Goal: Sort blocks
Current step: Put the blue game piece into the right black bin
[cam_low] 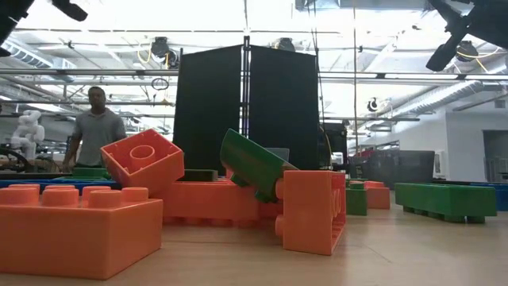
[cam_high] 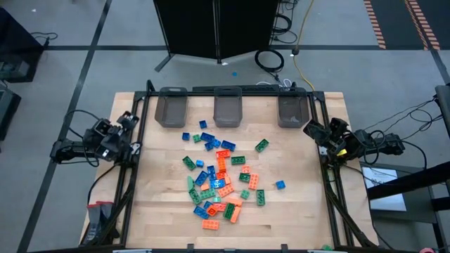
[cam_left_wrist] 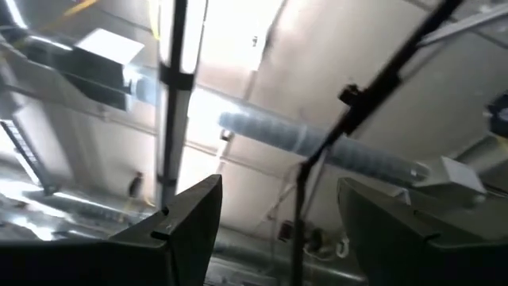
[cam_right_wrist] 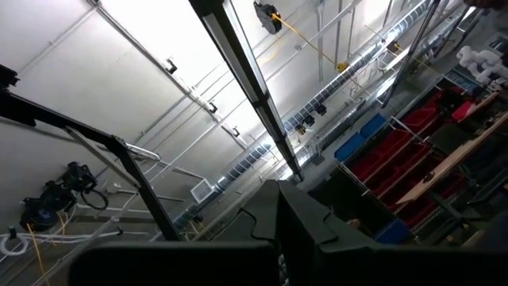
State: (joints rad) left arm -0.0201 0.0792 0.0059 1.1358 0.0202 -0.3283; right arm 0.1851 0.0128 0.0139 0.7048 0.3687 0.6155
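Observation:
Several orange, green and blue blocks (cam_high: 221, 176) lie scattered and heaped on the middle of the wooden table (cam_high: 295, 211). In the low view an orange block (cam_low: 75, 226) fills the near left, and a green block (cam_low: 254, 163) leans on other orange blocks. My left gripper (cam_high: 129, 121) is folded back at the table's left edge, raised, open and empty (cam_left_wrist: 278, 187), pointing up at the ceiling. My right gripper (cam_high: 312, 129) is folded back at the right edge, shut on nothing (cam_right_wrist: 279, 191), also tilted upward. Both are well away from the blocks.
Three grey translucent bins (cam_high: 171, 107) (cam_high: 227, 105) (cam_high: 292, 110) stand in a row along the table's far edge. A black panel (cam_low: 250, 111) stands behind the table. A person (cam_low: 95, 127) stands in the room beyond. Bare wood lies around the pile.

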